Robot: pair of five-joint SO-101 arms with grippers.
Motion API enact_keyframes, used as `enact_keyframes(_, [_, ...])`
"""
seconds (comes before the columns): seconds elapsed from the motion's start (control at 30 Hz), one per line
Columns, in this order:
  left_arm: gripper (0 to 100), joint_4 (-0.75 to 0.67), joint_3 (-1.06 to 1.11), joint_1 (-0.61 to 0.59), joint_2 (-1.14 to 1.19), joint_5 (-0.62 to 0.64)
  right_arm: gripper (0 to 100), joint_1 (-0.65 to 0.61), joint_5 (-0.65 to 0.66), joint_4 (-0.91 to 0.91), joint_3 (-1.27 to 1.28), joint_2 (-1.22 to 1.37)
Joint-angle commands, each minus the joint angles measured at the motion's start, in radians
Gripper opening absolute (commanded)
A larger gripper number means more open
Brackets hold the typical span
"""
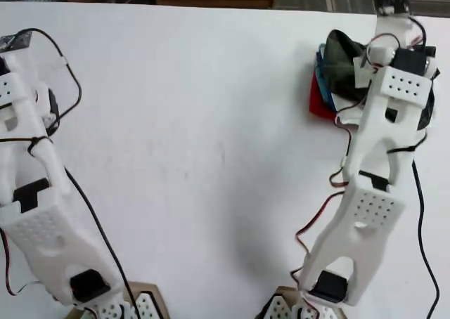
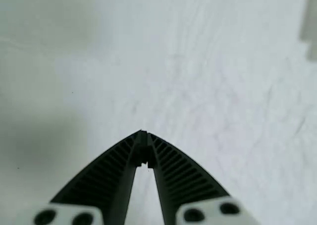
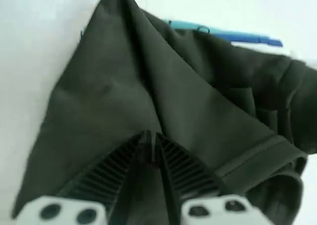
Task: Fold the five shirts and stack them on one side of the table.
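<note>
Overhead, right arm (image 1: 385, 122) masking shirt stack (image 1: 339, 60), black cable (image 1: 420, 220) alongside.

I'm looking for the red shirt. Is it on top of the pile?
No, the dark shirt lies on top, and the red shirt peeks out from under it.

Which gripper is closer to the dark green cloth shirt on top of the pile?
The right one. The right gripper is directly over the dark green cloth shirt, while the left gripper is far across the white table, over bare surface.
</note>
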Motion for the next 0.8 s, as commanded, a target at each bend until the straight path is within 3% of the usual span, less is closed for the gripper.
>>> enact_keyframes(0.0, [3, -0.008, -0.004, -0.011, -0.063, -0.005, 2.0, 0.050, 0.002, -0.030, -0.008, 0.030])
enact_keyframes(0.43, [3, 0.028, -0.002, -0.009, -0.063, -0.003, 2.1, 0.147, -0.008, -0.585, -0.011, 0.153])
enact_keyframes(0.57, [3, 0.029, -0.002, -0.012, -0.071, -0.005, 2.3, 0.140, -0.008, -0.522, -0.120, 0.153])
enact_keyframes(0.77, [3, 0.026, -0.004, -0.006, -0.066, 0.000, 2.4, 0.136, -0.008, -0.229, -0.390, 0.153])
